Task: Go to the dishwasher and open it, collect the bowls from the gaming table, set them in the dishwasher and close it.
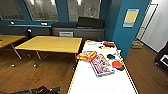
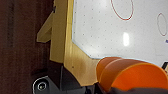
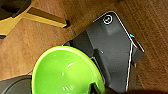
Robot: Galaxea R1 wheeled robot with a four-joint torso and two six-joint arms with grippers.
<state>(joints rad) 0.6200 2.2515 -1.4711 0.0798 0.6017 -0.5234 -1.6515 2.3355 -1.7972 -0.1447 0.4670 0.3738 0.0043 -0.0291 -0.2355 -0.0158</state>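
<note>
The gaming table (image 1: pixel 100 82) stretches ahead of me, with a white top and yellow sides. Its corner and dotted white surface (image 2: pixel 105 32) lie under my left wrist. Two nested orange bowls (image 2: pixel 135 77) sit at my left gripper (image 2: pixel 120 90), which is shut on them beside the table's yellow side. A green bowl (image 3: pixel 65 72) sits upright in my right gripper (image 3: pixel 96 88), a dark finger over its rim, above the wooden floor. My left arm (image 1: pixel 42 90) reaches in low on the left. The dishwasher is out of view.
Two game boxes (image 1: pixel 86 55) (image 1: pixel 101 65) and red-orange paddles (image 1: pixel 117 64) lie on the table's far half. Yellow-topped tables (image 1: pixel 50 43) stand to the left, a teal pillar (image 1: pixel 125 30) to the right. My dark base (image 3: pixel 110 50) lies below the green bowl.
</note>
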